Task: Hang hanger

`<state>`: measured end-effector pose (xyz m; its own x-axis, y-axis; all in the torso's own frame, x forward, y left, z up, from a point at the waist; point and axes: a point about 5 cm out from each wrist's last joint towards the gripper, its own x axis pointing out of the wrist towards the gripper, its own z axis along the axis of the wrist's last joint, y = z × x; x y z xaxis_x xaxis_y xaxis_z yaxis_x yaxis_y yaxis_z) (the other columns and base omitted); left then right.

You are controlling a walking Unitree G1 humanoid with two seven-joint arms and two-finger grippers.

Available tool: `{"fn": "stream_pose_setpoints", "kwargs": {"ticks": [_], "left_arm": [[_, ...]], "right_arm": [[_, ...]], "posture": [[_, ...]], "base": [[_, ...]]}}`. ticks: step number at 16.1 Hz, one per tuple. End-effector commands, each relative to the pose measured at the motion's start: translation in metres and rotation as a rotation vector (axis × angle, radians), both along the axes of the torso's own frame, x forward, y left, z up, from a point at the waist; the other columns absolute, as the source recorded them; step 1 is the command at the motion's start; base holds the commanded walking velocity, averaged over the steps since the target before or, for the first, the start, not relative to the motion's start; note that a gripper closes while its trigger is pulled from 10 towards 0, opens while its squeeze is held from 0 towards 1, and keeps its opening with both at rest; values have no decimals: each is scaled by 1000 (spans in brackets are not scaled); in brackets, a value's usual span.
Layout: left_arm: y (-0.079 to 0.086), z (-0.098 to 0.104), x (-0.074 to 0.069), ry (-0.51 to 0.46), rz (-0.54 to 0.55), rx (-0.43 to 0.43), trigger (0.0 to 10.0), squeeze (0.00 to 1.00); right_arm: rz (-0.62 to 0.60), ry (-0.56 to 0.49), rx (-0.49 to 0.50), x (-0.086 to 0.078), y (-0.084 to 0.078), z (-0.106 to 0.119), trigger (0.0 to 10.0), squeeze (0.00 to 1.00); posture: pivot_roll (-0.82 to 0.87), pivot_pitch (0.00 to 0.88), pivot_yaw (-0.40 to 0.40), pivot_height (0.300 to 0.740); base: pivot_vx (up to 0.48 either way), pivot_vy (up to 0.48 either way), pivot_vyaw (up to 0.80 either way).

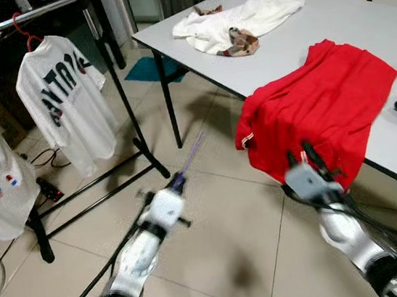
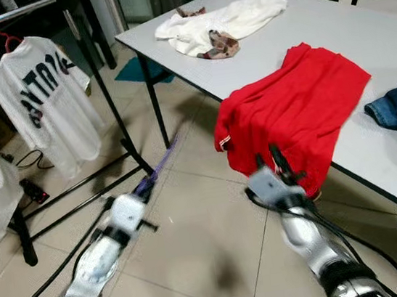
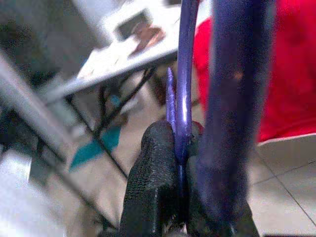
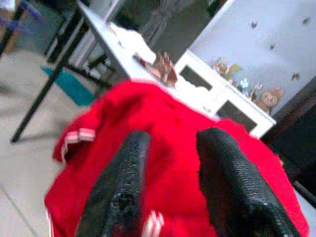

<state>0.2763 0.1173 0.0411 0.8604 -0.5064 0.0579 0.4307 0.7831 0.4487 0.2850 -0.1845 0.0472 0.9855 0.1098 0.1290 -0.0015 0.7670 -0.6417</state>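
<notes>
Textured black fingers [image 3: 153, 187] around slim purple hanger [image 3: 183, 84]

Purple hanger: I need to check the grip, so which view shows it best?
The left wrist view: the left gripper is shut on the purple hanger, seen close up. Both eye views show just a thin blurred purple streak beyond that gripper; the right wrist view faces the red shirt.

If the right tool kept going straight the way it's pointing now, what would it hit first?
Most likely the red shirt draped over the table edge. The right tool is open and aimed at that cloth, which hangs right ahead of its fingers. Depth is hard to judge, but nothing seems to lie between them.
</notes>
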Motion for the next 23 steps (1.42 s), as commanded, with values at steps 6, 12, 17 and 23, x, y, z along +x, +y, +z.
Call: {"fn": "stream_pose_setpoints", "kwargs": {"ticks": [6, 12, 17, 23], "left_arm": [[-4, 24, 13, -115, -20, -11, 10000, 0], [-4, 28, 15, -124, -5, -32, 10000, 0], [-5, 29, 15, -126, -6, -40, 10000, 0], [-5, 31, 17, -132, -3, -41, 10000, 0]], "right_arm": [[-34, -17, 104, 13, 10, 11, 10000, 0], [-39, -7, 140, 16, 10, 13, 10000, 0], [-30, -6, 151, 18, 13, 15, 10000, 0], [-30, -7, 164, 19, 15, 16, 10000, 0]], "posture": [[-125, 0, 104, 736], [-122, 0, 100, 736], [-120, 0, 100, 736], [-120, 0, 103, 736]], "base": [[0, 0, 0], [364, 0, 0], [458, 0, 0], [458, 0, 0]]}}
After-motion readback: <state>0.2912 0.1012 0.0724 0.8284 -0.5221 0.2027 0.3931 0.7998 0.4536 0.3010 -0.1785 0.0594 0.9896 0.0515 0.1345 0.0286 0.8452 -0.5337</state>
